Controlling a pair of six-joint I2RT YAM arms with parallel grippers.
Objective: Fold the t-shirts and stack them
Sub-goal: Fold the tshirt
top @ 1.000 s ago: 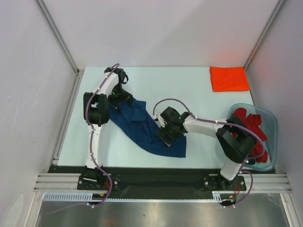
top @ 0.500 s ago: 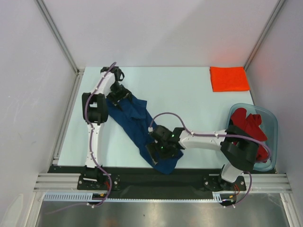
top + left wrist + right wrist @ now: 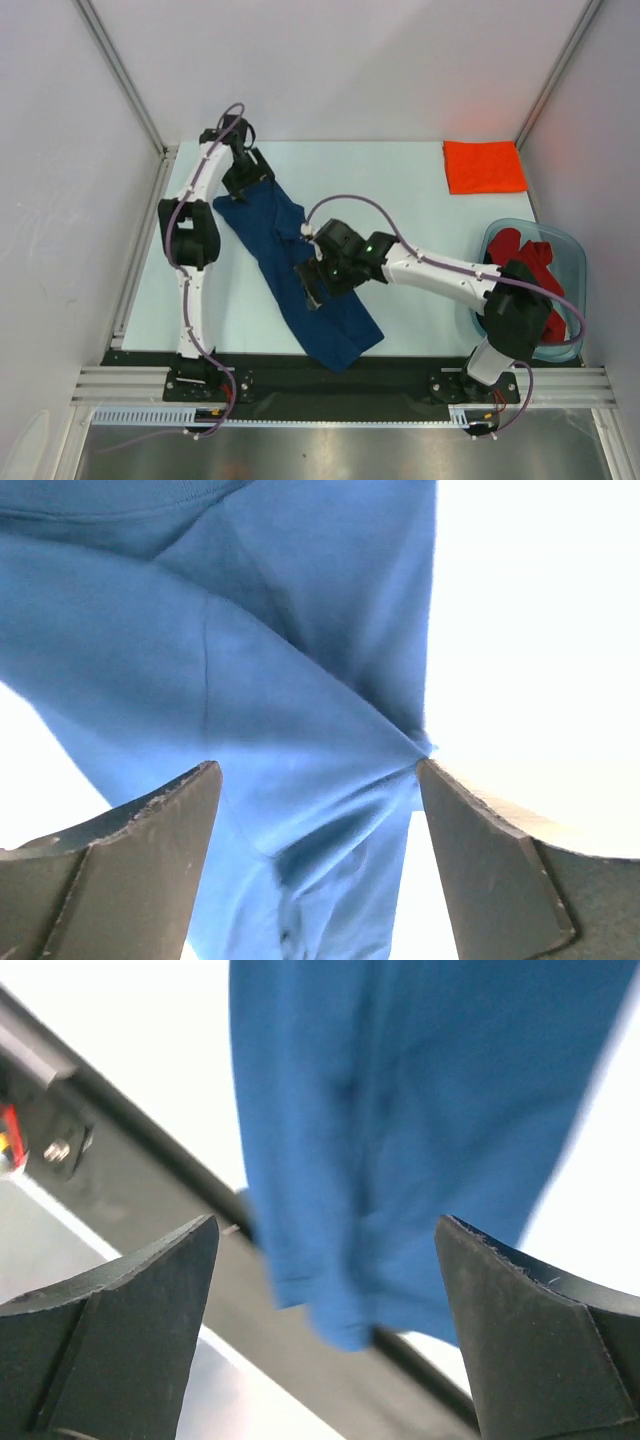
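Navy shirt (image 3: 268, 232): limp, light, a rumpled strip running from 11 o'clock to 6 o'clock, near end draped over the table (image 3: 400, 180) edge. It will likely sag, so take it at the hem corners. Left gripper (image 3: 318, 770) and right gripper (image 3: 325, 1225) both gape wide above it, holding nothing.

Surface (image 3: 400, 190): pale bluish white.
Left of middle: a blue shirt (image 3: 290, 270) lies in a long slanting band, its near end reaching over the front edge.
Far right corner: a folded orange shirt (image 3: 484, 166).
Right edge: a clear tub (image 3: 572, 252).
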